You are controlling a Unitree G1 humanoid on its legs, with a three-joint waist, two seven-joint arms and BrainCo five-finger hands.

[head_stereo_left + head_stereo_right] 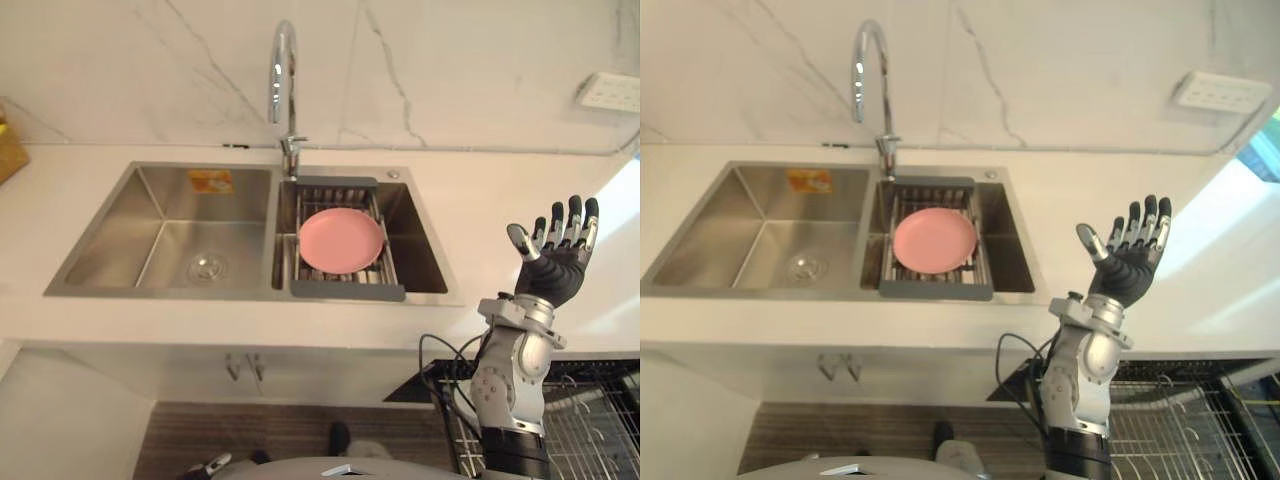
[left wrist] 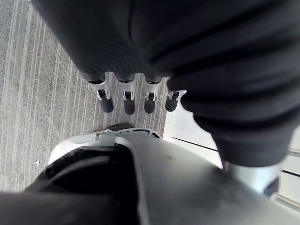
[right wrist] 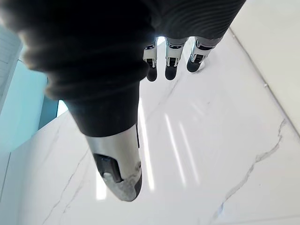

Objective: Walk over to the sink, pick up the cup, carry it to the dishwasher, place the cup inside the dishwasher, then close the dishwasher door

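A steel double sink [image 1: 160,215] is set in the white counter straight ahead. Over its right basin lies a drying rack [image 1: 345,291] with a pink plate [image 1: 341,241] on it. My right hand [image 1: 555,265] is raised above the counter to the right of the sink, palm forward, fingers [image 3: 171,63] straight and spread, holding nothing. My left hand [image 2: 126,101] hangs low by my side with straight fingers pointing at the floor, and it is empty too. The dishwasher's wire rack [image 1: 590,420] is pulled out at the lower right, below the counter edge.
A tall chrome tap [image 1: 283,80] stands behind the divide between the basins. The marble wall carries a white socket [image 1: 610,92] at the upper right. A yellow object [image 1: 10,150] sits at the counter's far left. Cabinet doors [image 1: 240,370] are below the sink.
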